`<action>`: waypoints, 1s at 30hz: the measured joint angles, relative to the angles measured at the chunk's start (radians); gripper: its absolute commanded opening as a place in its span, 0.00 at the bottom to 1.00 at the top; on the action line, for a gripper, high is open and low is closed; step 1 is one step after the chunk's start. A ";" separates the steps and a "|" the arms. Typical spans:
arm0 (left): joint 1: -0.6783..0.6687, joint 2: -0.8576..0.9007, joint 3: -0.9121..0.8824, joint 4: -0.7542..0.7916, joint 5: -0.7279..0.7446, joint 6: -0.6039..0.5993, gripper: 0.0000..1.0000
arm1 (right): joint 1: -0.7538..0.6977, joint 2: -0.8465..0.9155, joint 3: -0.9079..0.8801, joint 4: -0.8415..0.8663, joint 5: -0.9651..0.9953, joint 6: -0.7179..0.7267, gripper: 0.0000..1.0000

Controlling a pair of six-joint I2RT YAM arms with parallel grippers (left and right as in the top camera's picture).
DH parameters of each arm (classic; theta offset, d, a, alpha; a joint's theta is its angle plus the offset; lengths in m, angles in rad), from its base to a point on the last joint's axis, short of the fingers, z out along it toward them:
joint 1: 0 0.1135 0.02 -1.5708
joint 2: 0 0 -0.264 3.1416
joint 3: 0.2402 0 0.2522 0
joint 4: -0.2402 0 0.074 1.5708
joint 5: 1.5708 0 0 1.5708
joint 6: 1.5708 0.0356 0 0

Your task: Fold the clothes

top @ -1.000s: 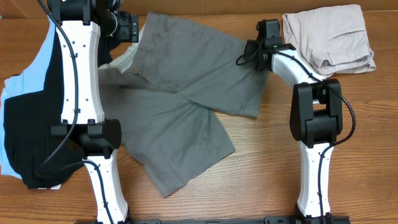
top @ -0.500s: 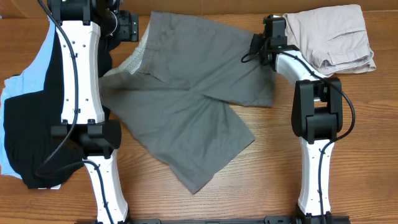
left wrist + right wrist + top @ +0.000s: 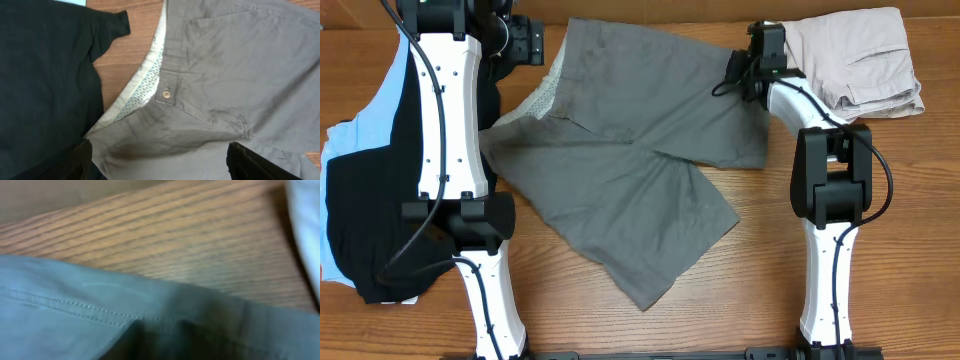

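starting at nine o'clock, the black t-shirt lies untouched, and at eleven the left gripper hangs with fingers spread wide over the speckled waistband, holding nothing. the grey shorts fill the middle; over the last second they have slid toward three o'clock and flattened, towed by the right gripper, now opening on the leg hem at one o'clock beside the beige shorts. that looks like smoothing, with no fold made yet.
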 measured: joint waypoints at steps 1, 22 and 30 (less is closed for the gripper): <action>0.000 0.000 0.000 0.003 0.000 0.008 0.89 | 0.000 0.004 0.028 -0.046 -0.005 -0.005 0.62; -0.021 -0.317 -0.001 -0.134 0.000 0.098 0.91 | -0.040 -0.387 0.476 -0.947 -0.245 0.000 0.97; -0.109 -0.444 0.004 -0.137 0.000 0.097 0.92 | -0.015 -0.685 0.512 -1.204 -0.283 0.000 1.00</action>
